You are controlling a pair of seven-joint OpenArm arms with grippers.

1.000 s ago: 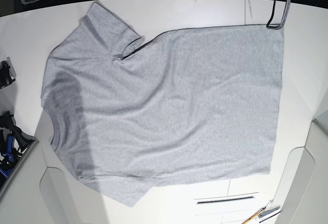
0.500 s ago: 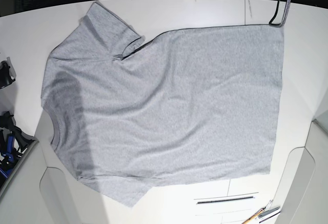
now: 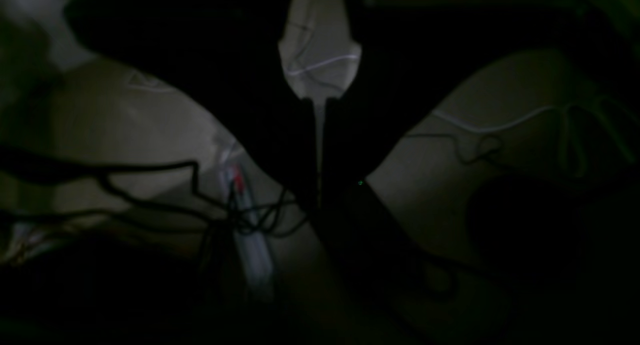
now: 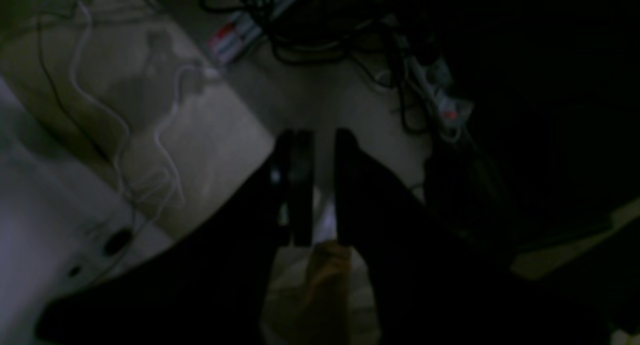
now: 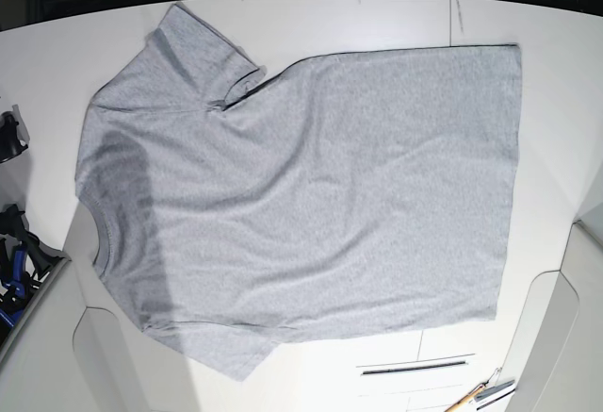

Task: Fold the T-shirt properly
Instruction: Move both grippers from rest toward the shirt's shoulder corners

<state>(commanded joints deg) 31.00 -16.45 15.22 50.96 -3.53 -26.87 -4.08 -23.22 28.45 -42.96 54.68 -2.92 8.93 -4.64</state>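
The base camera hangs high up and looks straight down on the white table [image 5: 311, 18], with the T-shirt [image 5: 311, 195] filling the middle and its neck at 9 o'clock. Both wrist cameras sit just behind their dark fingers and look down at a dim floor with cables, which the base view does not show
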